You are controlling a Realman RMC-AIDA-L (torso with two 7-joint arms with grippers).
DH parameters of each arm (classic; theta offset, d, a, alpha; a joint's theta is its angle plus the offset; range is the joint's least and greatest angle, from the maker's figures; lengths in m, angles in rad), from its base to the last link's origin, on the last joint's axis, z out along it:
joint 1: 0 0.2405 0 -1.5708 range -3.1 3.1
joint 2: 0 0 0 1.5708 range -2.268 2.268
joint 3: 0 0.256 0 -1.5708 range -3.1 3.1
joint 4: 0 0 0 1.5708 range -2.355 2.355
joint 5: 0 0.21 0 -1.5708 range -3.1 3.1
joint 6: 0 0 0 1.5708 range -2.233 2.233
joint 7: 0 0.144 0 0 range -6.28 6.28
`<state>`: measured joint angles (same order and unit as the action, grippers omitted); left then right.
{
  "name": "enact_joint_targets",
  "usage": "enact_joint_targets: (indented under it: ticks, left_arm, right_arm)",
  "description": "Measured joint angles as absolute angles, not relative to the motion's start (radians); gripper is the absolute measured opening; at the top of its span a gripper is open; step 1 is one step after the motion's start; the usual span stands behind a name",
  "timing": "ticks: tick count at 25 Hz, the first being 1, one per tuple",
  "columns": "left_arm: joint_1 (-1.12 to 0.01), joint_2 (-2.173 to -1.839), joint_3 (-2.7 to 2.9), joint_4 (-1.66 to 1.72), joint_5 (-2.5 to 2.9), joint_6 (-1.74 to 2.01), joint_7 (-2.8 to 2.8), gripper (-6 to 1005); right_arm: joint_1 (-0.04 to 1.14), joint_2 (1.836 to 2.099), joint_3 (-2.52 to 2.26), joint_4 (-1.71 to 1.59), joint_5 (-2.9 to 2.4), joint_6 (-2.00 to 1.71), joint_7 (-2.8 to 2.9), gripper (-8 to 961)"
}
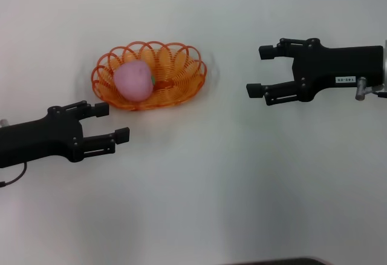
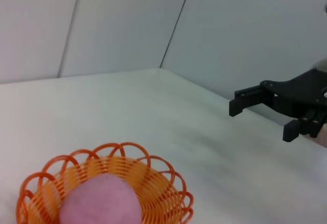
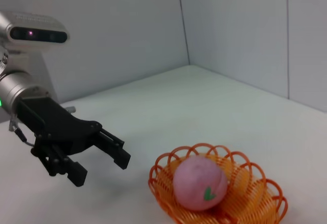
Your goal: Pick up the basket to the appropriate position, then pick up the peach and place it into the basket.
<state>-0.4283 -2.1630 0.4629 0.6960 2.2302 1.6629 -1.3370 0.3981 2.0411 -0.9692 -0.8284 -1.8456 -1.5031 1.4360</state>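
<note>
The orange wire basket (image 1: 181, 65) stands on the white table at the middle back, and the pink peach (image 1: 133, 80) lies inside it toward its left side. Both show in the left wrist view (basket (image 2: 158, 183), peach (image 2: 100, 203)) and the right wrist view (basket (image 3: 245, 183), peach (image 3: 199, 183)). My left gripper (image 1: 115, 123) is open and empty, just in front of the basket's left end. My right gripper (image 1: 260, 70) is open and empty, off to the basket's right, apart from it.
The table (image 1: 199, 192) is plain white, with pale walls behind it in the wrist views. A dark edge (image 1: 278, 261) shows at the bottom of the head view.
</note>
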Motion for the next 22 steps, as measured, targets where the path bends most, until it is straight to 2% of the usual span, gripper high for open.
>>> enact_joint_targets:
  ticks: [6,13,22]
  left_arm:
    - [-0.417,-2.162,0.438,0.697,2.217,1.665,-1.328,825]
    - [-0.398,-2.16,0.4,0.697,2.184,1.673,-1.301,824]
    - [-0.381,-2.163,0.371,0.683,2.151,1.677,-1.269,824]
  right_arm:
    - [0.376,2.055,-0.887,-0.828,-1.845,-1.559,1.394,959]
    - [0.312,2.088,-0.695,-0.794,-1.826,-1.676,1.267,959]
    - [0.267,2.081,-0.607,-0.649,-1.776,-1.72,1.116,959]
